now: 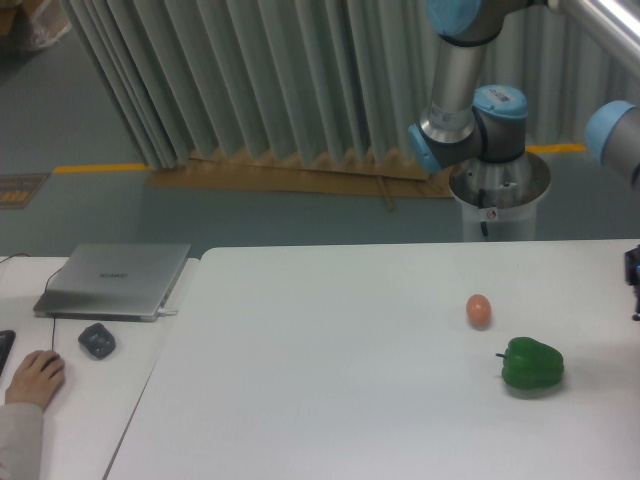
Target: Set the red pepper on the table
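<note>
A hand (33,377) rests on the side desk by a grey mouse (97,340) and a laptop (114,279). On the white bench (320,400) sit an egg (479,310) and a green pepper (532,365). The red pepper is not in sight. It is likely light and slippery, best held round its middle. The arm (455,90) is up high. A dark bit at the right edge may be the tool (634,270); I cannot tell if it is apart or together.
</note>
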